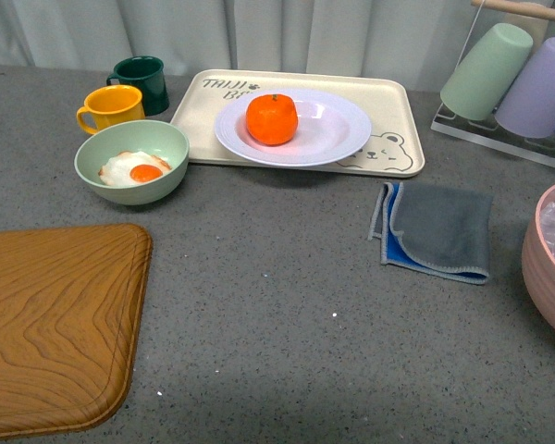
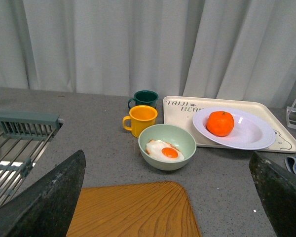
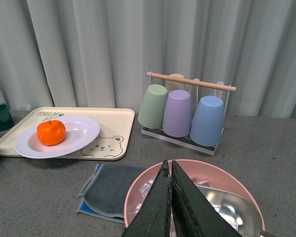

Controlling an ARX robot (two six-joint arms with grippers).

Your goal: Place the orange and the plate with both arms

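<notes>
The orange [image 1: 272,118] sits in the white plate [image 1: 342,139], which rests on the cream bear tray [image 1: 398,102] at the back of the table. Both also show in the left wrist view, orange [image 2: 220,123] on plate [image 2: 256,136], and in the right wrist view, orange [image 3: 51,132] on plate [image 3: 81,133]. Neither arm shows in the front view. My left gripper [image 2: 172,197] is open and empty, held back above the wooden board [image 2: 133,212]. My right gripper [image 3: 168,170] is shut and empty, above the pink bowl [image 3: 237,185].
A green bowl [image 1: 171,148] with a fried egg, a yellow mug [image 1: 109,107] and a dark green mug [image 1: 141,81] stand left of the tray. A grey-blue cloth [image 1: 437,229] lies at the right. A rack of pastel cups [image 1: 518,74] stands at the back right. A sink rack [image 2: 19,143] lies far left.
</notes>
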